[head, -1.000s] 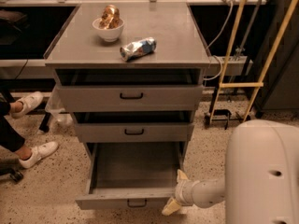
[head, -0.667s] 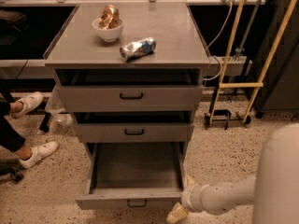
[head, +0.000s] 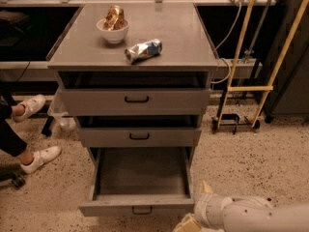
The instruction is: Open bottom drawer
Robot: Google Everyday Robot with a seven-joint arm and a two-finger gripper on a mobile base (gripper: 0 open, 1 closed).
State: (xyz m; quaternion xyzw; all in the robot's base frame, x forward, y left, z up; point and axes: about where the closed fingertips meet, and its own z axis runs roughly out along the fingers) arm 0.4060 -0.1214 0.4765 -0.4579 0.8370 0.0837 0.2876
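A: Cabinet (head: 169, 37): bottom drawer (head: 106, 208) drawn well out at floor level, inside bare. Gripper (head: 195, 217)?
B: Low, just beside the drawer's front right corner; jaws wide open. Judged nearly done: any further pull should run straight outward.
A: Top?
B: Bowl (head: 113, 35) holding food (head: 115, 17), back left corner; crushed can (head: 143, 50) mid-top
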